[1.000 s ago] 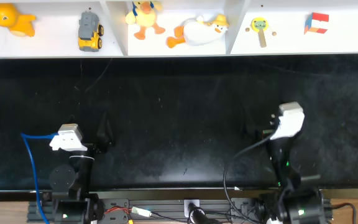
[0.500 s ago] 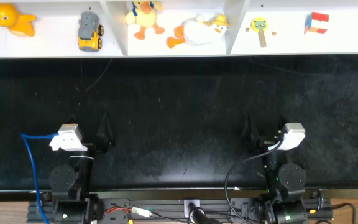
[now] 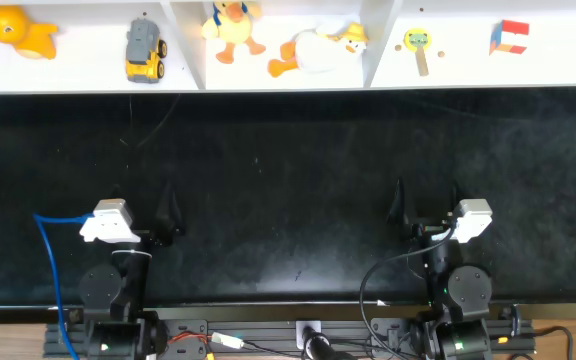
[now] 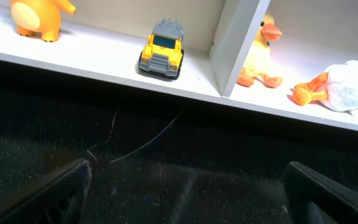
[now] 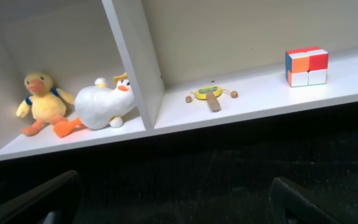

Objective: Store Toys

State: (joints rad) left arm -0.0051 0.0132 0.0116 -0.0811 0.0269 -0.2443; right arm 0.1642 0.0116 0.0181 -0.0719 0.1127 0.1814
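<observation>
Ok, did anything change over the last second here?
The right gripper drew back toward its arm's base, down the top view, open and empty. The left gripper kept still, also open. Toys on the shelf, such as the yellow truck and the colour cube, stayed put.

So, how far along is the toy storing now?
Done: six toys stand in the white shelf: orange duck, yellow truck, plush duck, white plush bird, small rattle and colour cube. In hand: nothing; both arms' jaws are open and empty. Left: apparently nothing, since I see no toy on the black table.
</observation>
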